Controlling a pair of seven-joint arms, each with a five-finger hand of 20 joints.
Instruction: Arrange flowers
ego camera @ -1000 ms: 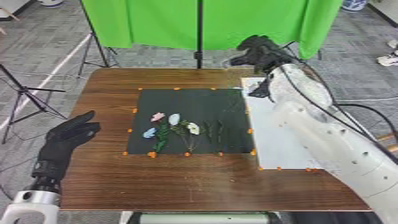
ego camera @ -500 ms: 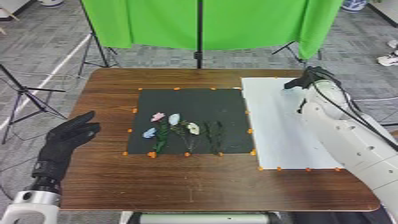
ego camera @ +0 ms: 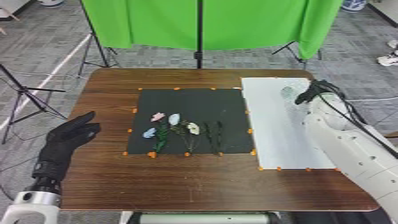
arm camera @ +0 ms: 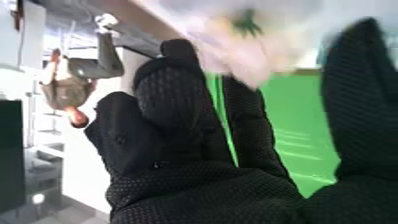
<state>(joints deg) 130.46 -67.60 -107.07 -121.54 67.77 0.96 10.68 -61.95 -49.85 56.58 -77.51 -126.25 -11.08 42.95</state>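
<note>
My right hand point(ego camera: 316, 92) is over the far right part of the white sheet point(ego camera: 280, 130), beside a pale greenish thing point(ego camera: 289, 92). In the right wrist view, my right hand point(arm camera: 191, 150) has its fingers extended and its thumb apart; a blurred pale pink thing point(arm camera: 253, 55) with a green part is beyond the fingertips. On the black sheet point(ego camera: 182, 100) lie a pink flower point(ego camera: 158, 116), a light blue flower point(ego camera: 149, 133), a pale bluish-white flower point(ego camera: 174, 119), a cream flower point(ego camera: 194, 128) and dark green sprigs point(ego camera: 213, 135). My left hand point(ego camera: 69, 135) is open at the table's left side.
Small orange markers point(ego camera: 152, 154) line the sheets' edges on the brown table point(ego camera: 178, 185). Behind the table are a green backdrop point(ego camera: 249, 30) and thin black stands. The right forearm crosses the table's right edge.
My right hand has come back from beyond the far table edge to the white sheet's far right part, lastly moving slightly nearer. The pale greenish thing has come into sight. My left hand is unmoved.
</note>
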